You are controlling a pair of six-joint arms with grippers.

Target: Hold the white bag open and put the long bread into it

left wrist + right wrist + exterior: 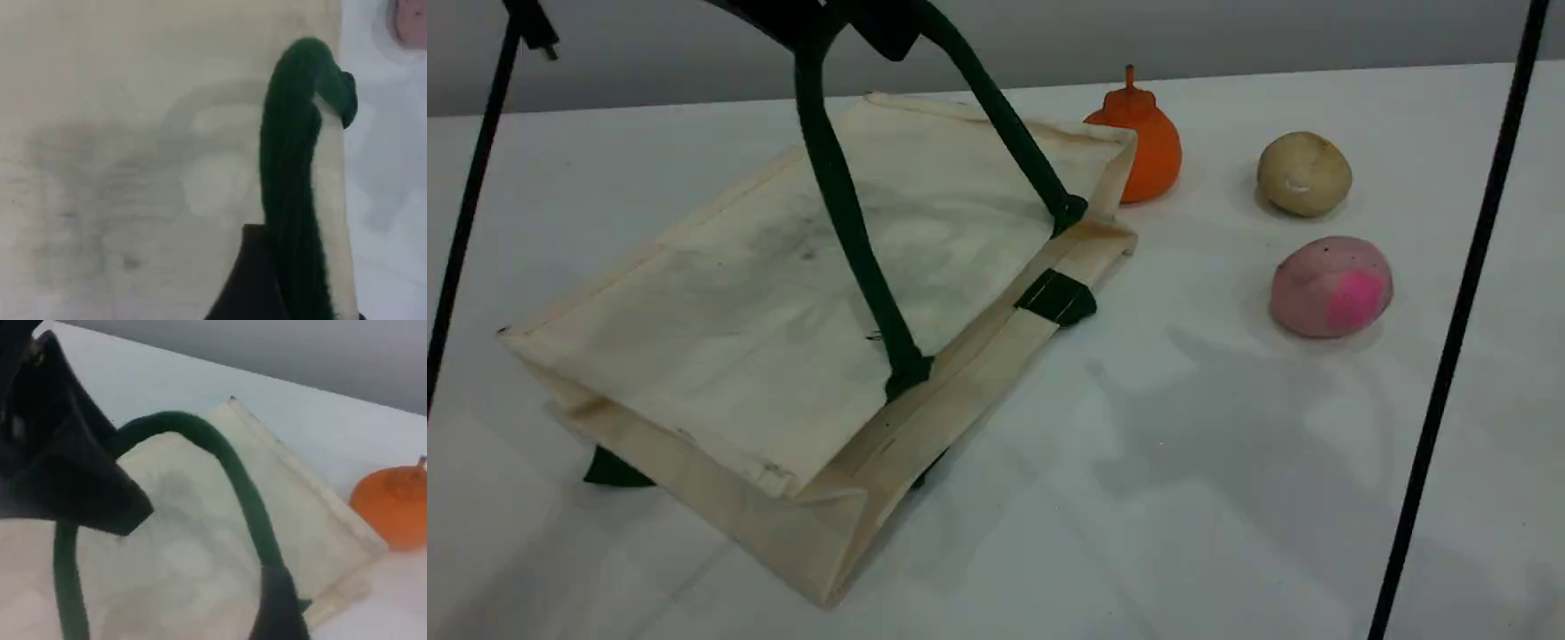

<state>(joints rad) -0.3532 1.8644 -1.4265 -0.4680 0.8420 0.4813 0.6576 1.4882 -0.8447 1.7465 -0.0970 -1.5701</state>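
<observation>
- Nearest, the bag (720, 311) lies flat on the table (1227, 489), its mouth turned right toward the loose items, so anything would go in from that side.
- Its lower handle (614, 468) is pinned underneath, only a green scrap showing at the near-left edge.
- Its upper handle (854, 231) is stretched up off the cloth to the dark gripper parts at the top edge. I judge that pull is meant to lift the top layer and open the mouth, yet the two layers lie together and the mouth looks barely parted.
- The left gripper (267, 293) sits right beside that handle. Only one fingertip shows, so I cannot tell whether its jaws are apart or pinching the rope.
- The right gripper (280, 607) is close to the same loop with jaws spread wide, holding nothing.
- The bread is in no view. Possibly it is already inside the bag or off-frame, though the cloth shows no clear bulge.
- Further right sit a pink ball (1331, 286), then a beige ball (1304, 173).
- Farthest, an orange fruit (1143, 147) stands just beside the bag's far corner.
</observation>
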